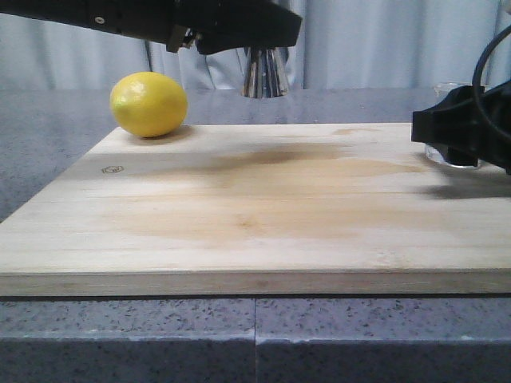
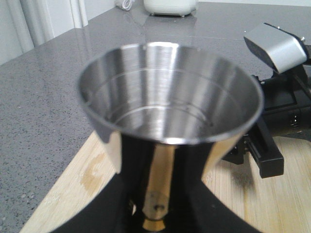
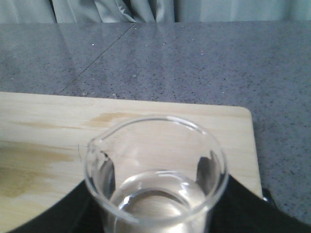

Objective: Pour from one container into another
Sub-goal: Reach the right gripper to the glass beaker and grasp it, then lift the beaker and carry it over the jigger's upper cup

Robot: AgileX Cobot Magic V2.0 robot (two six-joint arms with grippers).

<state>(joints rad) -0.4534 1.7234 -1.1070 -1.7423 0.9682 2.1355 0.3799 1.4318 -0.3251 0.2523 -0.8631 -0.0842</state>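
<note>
The steel jigger (image 1: 264, 73) hangs in the air above the far edge of the wooden board (image 1: 255, 223), and my left gripper (image 1: 239, 33) is shut on it. Seen from the left wrist, its open cup (image 2: 170, 97) faces the camera, upright and empty, with the black fingers (image 2: 228, 194) at its narrow waist. The clear glass beaker (image 3: 155, 189) stands on the board's far right corner with clear liquid in its bottom. My right gripper (image 1: 461, 124) is shut on the beaker (image 1: 453, 156), a dark finger (image 3: 210, 167) pressing each side. The pouring lip points toward the board's middle.
A yellow lemon (image 1: 148, 104) lies on the board's far left corner. The board rests on a grey speckled counter (image 1: 48, 144) with curtains behind. A white appliance (image 2: 170, 6) stands at the counter's far end. Faint wet stains mark the board's middle.
</note>
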